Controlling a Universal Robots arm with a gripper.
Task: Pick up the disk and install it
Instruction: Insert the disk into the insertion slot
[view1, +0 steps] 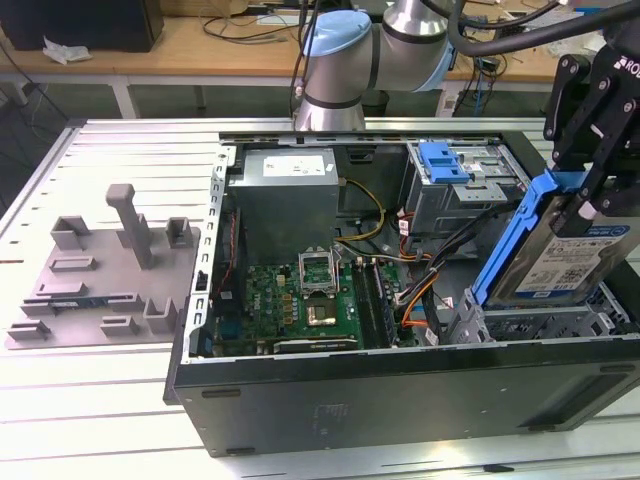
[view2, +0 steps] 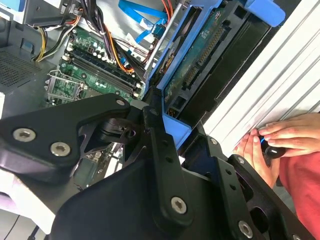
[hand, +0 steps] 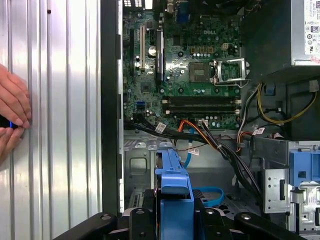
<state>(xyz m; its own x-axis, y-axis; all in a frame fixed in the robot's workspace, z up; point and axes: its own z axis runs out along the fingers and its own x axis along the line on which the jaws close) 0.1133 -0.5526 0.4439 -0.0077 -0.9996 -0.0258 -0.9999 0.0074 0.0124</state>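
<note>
Fingers (view2: 159, 150), clamped on the disk (view1: 572, 262). We noted it held tilted, long axis slanting down toward the drive bay (view1: 530, 322) just beneath, inside the computer case (view1: 400, 392).

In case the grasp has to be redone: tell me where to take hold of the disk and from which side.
Grip the disk by the top end of its blue bracket, from above, jaws closing across its thickness. It stands tilted on edge over the case, so that end is free and thin enough to pinch; the gripper holds it there.
</note>
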